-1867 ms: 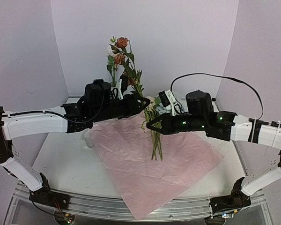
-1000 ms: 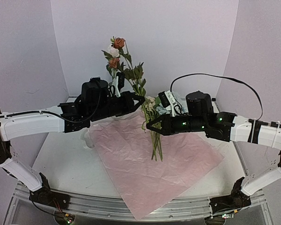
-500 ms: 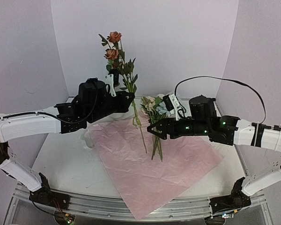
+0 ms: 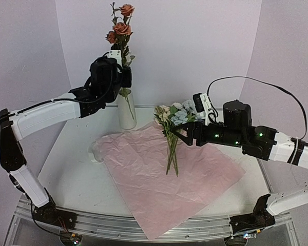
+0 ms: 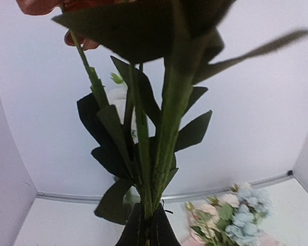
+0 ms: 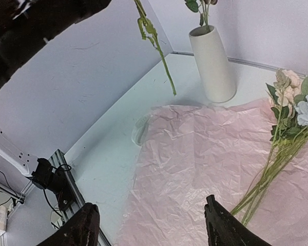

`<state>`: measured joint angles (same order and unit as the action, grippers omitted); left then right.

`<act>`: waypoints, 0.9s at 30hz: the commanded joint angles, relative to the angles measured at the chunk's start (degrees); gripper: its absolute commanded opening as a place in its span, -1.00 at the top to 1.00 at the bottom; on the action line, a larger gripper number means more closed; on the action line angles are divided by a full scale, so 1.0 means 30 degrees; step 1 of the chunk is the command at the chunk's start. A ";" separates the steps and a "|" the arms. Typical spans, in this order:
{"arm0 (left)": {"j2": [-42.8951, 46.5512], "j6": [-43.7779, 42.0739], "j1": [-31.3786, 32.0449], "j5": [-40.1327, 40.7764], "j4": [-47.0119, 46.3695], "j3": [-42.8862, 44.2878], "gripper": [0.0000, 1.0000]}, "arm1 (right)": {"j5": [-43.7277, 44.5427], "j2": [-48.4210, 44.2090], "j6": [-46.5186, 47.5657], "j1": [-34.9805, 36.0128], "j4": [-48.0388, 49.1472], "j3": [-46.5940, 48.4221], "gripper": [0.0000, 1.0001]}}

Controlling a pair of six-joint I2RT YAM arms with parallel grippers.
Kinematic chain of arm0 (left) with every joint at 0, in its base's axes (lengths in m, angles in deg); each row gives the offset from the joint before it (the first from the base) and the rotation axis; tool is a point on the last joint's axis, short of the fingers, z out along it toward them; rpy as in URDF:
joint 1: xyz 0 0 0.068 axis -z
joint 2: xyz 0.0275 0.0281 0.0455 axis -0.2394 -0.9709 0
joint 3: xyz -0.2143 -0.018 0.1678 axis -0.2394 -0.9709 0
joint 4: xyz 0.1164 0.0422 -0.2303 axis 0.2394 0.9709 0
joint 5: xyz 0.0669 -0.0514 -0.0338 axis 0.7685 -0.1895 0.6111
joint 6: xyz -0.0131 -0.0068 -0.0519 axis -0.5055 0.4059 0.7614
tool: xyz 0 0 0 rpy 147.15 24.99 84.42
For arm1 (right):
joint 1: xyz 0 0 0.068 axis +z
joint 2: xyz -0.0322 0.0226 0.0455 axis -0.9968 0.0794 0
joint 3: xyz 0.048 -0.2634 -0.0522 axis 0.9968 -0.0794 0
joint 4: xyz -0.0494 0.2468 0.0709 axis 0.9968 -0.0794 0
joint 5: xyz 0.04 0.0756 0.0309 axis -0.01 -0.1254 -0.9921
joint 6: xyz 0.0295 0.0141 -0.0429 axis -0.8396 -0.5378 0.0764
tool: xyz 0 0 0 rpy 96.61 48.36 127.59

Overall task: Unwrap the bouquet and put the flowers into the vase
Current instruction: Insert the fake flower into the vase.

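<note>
Rust-orange roses (image 4: 122, 25) hang upright from my left gripper (image 5: 146, 231), which is pinched tight on their stems so the tips can be steered into the vase (image 4: 127, 111) close by. My right gripper (image 6: 154, 230) hovers spread and empty over the pink paper (image 4: 159, 179), beside the other flowers (image 4: 174, 117) lying there, ready for the next pick.

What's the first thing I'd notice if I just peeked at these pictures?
The rust-orange roses grab you first: the left gripper holds them by the stems, high over the off-white vase at the back. Next comes the big crinkled pink paper spread flat in the middle, with pale blue and cream flowers lying on its far edge.
</note>
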<state>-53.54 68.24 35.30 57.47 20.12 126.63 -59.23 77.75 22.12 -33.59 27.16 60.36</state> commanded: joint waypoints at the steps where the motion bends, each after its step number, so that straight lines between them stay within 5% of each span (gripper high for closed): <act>1: -0.1140 -0.1112 -0.2301 -0.0580 -0.1071 0.2633 1.00 | 0.1061 -0.1144 0.0901 0.0115 -0.0118 -0.0191 -0.41; 12: -0.5045 -0.6256 -0.3346 -0.1201 -0.3607 0.7607 1.00 | 0.2822 -0.3116 0.1990 0.0106 -0.1009 -0.0752 -0.50; 27: -0.8785 -0.9119 -0.4101 -0.0959 -0.6015 1.0658 1.00 | 0.2889 -0.3103 0.2320 0.0115 -0.1270 -0.0573 -0.50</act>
<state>-78.23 43.66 23.78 54.46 7.12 155.04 -51.61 69.20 28.13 -33.59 22.99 58.14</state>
